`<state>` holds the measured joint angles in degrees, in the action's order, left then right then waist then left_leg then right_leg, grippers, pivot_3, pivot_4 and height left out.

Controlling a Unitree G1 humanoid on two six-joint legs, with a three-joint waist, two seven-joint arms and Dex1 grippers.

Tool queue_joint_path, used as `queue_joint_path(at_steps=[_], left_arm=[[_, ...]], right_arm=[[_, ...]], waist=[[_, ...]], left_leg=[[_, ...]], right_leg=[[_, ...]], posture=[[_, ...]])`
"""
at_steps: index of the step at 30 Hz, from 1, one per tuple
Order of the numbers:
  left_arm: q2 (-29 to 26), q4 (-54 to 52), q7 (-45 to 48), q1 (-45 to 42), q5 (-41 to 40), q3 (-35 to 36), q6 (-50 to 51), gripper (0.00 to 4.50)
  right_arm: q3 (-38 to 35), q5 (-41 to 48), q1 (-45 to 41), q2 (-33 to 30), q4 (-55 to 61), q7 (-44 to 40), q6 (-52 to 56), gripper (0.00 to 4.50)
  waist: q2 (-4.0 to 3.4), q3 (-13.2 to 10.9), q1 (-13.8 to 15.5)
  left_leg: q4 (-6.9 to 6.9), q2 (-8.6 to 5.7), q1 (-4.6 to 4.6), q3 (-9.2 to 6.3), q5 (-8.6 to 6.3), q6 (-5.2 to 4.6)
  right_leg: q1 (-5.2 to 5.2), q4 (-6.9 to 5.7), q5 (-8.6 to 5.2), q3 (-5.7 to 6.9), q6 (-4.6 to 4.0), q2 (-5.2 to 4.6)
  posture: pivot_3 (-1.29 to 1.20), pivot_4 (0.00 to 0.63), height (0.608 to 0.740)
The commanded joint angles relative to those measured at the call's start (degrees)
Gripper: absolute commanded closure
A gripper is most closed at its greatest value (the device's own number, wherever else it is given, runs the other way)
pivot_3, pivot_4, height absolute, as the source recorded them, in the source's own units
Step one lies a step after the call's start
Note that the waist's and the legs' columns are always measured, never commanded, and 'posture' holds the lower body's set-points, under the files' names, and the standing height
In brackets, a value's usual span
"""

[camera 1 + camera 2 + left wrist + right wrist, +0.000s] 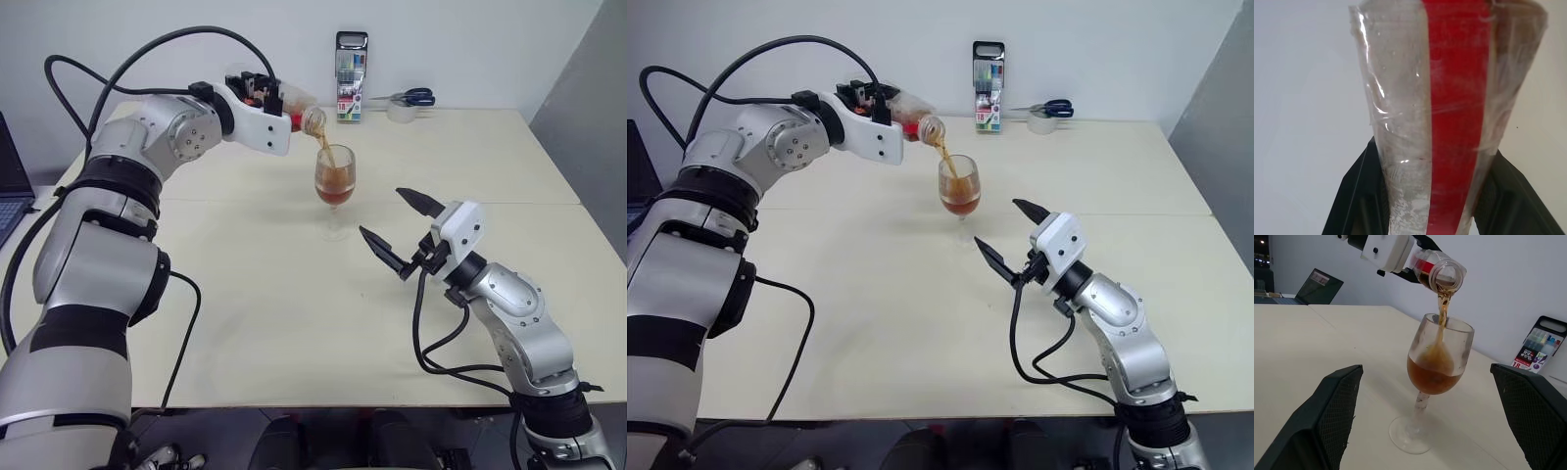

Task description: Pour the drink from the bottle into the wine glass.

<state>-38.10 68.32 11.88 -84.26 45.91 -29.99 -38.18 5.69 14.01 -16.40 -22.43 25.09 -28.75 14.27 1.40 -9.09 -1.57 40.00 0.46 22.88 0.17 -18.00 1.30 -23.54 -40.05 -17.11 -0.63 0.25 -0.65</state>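
On the pale counter (294, 323) the wine glass (335, 182) is stood upright, part filled. The bottle (294, 106) is gripped tilted in the left pincer (263, 98), and the drink (1442, 313) is streamed into the bowl. The right pincer (397, 227) is held wide just beside the foot. Far behind, a marker pack (350, 76) printed "18", tape (401, 111) and scissors (411, 97) are seen.

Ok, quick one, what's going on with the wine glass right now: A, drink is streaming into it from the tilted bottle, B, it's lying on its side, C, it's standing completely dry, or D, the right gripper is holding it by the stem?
A: the left gripper holds the bottle tilted above the wine glass, a stream of drink falls into the bowl, and the right gripper waits open beside it.
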Motion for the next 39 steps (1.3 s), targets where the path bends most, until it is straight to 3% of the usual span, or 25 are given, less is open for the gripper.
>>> queue_joint_path(at_steps=[1, 23, 39], left_arm=[[-0.99, -0.14, -1.45, -3.25, 0.25, -0.01, -0.47, 2.81], [-0.15, 1.45, -1.25, -4.29, -0.68, -0.26, -0.11, 2.81], [1.69, -3.27, 19.06, 3.92, -21.29, 13.43, 7.17, 2.81]], right_arm=[[-0.76, -0.13, -0.17, -0.06, 2.83, -0.1, -0.99, 0.0], [-1.87, 0.97, -0.67, -0.02, 2.54, 0.22, -0.46, 0.0], [-1.93, 1.28, -1.0, -0.84, 2.35, -0.73, -0.08, 0.0]], waist=[[0.0, 0.0, 0.0], [0.0, 0.0, -0.01], [0.0, 0.0, -0.17]], left_leg=[[0.0, 0.0, 0.0, 0.0, 0.0, 0.0], [0.01, 0.0, -0.01, 0.02, 0.0, 0.0], [0.06, 0.01, -0.02, 0.03, 0.01, 0.01]], right_leg=[[0.0, 0.0, 0.0, 0.0, 0.0, 0.0], [0.0, -0.02, 0.0, -0.01, 0.0, 0.0], [-0.01, -0.08, 0.0, -0.02, 0.0, 0.0]], posture=[[0.0, 0.15, 0.74], [0.0, 0.15, 0.74], [0.0, 0.15, 0.74]])
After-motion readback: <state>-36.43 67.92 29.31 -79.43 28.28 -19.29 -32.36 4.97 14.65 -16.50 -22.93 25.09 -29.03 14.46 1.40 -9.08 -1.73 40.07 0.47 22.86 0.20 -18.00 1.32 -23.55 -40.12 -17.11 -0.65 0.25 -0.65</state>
